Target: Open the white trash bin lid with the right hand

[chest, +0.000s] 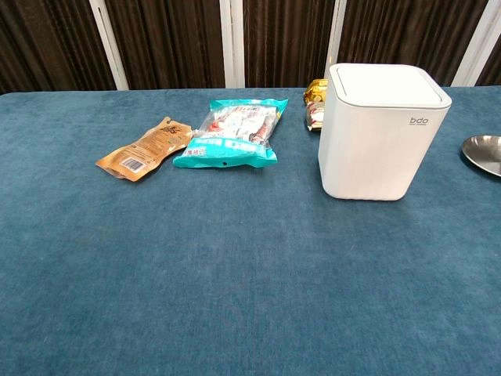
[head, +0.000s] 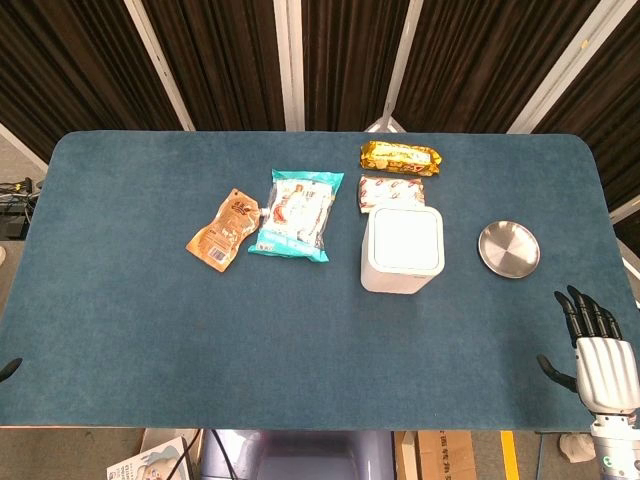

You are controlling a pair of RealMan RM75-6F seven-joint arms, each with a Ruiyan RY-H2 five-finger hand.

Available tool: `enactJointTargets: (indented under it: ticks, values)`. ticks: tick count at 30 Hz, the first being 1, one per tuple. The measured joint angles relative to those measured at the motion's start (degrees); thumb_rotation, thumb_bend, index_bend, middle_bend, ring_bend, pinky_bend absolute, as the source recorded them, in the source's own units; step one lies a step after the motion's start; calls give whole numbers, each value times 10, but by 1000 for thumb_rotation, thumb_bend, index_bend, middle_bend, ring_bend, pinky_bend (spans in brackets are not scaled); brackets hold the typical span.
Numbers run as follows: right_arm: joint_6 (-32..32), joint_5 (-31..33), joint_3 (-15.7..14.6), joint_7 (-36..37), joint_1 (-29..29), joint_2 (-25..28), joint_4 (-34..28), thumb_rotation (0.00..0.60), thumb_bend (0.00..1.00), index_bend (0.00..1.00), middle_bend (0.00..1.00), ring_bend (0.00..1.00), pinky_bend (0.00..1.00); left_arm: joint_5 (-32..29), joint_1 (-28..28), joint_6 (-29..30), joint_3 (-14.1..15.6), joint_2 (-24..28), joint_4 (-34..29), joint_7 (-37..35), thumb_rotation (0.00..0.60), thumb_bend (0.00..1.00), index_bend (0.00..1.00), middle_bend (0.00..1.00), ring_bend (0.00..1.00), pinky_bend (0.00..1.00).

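Observation:
The white trash bin [head: 402, 249] stands upright near the middle of the blue table, its flat lid [chest: 387, 84] down and closed. The chest view shows the bin [chest: 380, 133] at right with a small logo on its front. My right hand [head: 597, 352] is at the table's front right corner, well to the right of the bin and nearer to me. Its dark fingers are straight and spread apart, holding nothing. It does not appear in the chest view. Of the left hand, only a dark tip [head: 8, 369] shows at the left edge of the head view.
A round metal plate [head: 508, 248] lies right of the bin. Behind the bin are a yellow snack pack [head: 400, 156] and a red-white pack [head: 391, 190]. Left of it lie a teal snack bag [head: 295, 214] and an orange pouch [head: 224, 231].

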Motion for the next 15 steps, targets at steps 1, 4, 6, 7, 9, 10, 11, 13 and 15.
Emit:
enactJointTargets:
  ticks: [1,4,6,7,9,10,11,13,15]
  values:
    - [0,0,0,0,0,0,0,600,192,117,91,117,163,0,0,0,0,0,0,-1,600,4,184,106,0,142]
    - [2,0,0,0,-1,1,-1,600,193,117,91,117,163,-1,1,1,0,1,1,-5,600,4,186,106,0,142]
    - [3,0,0,0,-2,1,-1,600,193,117,92,117,163,0,2,3,0,1,2,-7,600,4,188,106,0,142]
    - [3,0,0,1,-2,1,-1,600,192,117,92,117,163,1,3,4,0,2,2,-7,600,4,188,106,0,142]
    - [2,-1,-1,1,-1,1,-1,600,192,117,92,116,163,2,3,6,0,1,2,-7,600,4,188,106,0,142]
    - [1,-1,-1,1,-1,1,-1,600,192,117,92,116,163,3,3,6,1,1,2,-6,600,4,188,106,0,142]
    - [0,-1,-1,0,-1,1,-1,600,192,117,92,116,163,3,3,6,0,0,2,-6,600,4,188,106,0,142]
    - [-3,-1,-2,-2,0,1,0,600,193,117,92,117,163,3,2,6,0,-1,2,-4,600,4,188,106,0,142]
    - [-4,-1,-2,-3,0,0,0,600,192,117,92,117,163,3,1,3,0,-1,2,0,600,4,188,106,0,142]
